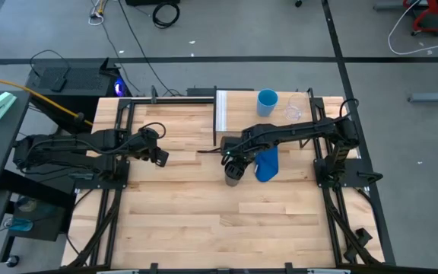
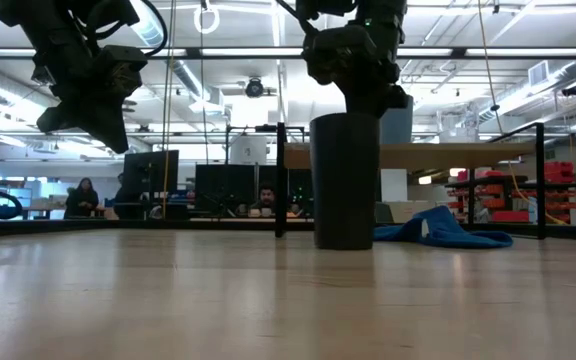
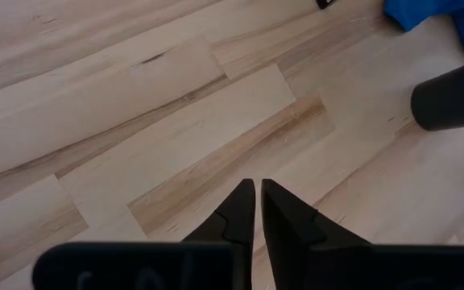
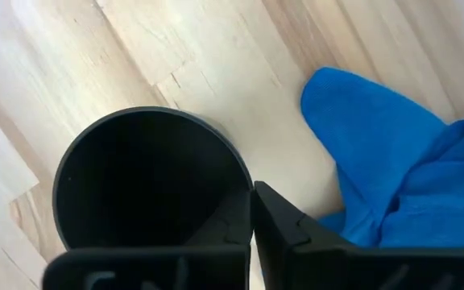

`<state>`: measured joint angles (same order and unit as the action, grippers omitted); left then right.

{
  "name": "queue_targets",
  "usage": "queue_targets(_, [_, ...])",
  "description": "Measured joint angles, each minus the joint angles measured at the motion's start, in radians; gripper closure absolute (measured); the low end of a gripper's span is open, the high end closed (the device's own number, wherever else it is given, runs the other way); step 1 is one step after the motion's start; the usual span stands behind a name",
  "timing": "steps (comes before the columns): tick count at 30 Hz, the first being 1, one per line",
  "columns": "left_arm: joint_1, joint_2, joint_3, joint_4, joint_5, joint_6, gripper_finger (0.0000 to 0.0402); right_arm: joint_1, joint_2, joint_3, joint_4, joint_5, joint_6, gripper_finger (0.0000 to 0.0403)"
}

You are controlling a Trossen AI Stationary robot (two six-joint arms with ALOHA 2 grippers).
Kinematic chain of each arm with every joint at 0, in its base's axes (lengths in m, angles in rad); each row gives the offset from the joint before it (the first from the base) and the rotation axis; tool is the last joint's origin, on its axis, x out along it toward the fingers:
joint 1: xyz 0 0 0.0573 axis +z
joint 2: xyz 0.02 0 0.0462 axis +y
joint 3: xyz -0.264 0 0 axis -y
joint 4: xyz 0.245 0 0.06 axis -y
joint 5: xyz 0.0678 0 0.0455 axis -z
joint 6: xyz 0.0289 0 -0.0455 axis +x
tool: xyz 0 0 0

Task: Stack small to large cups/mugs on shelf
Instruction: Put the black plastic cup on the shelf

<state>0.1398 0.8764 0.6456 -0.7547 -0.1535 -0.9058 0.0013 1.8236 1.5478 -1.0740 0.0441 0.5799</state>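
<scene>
Three cups: the black tumbler (image 1: 233,177) stands upright on the tabletop (image 1: 181,213) near its middle, just beside the blue cloth (image 1: 268,164). The right gripper (image 1: 234,163) pinches its rim, one finger inside. The blue cup (image 1: 267,101) and clear glass (image 1: 293,113) stand on the shelf (image 1: 238,110) at the far edge. The left gripper (image 1: 157,154) hovers, fingers nearly closed, empty

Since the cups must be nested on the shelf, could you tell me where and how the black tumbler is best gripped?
Probably at the rim, from above: the black tumbler stands upright, mouth open, with the blue cloth close beside it. One finger inside and one outside the wall suits it, as the right gripper is placed.
</scene>
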Motion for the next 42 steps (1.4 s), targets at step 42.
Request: queue_targets(42, [0.0, 0.0, 0.0, 0.034, 0.0, 0.0, 0.0369, -0.342, -0.124, 0.809, -0.477, 0.167, -0.183, 0.0401])
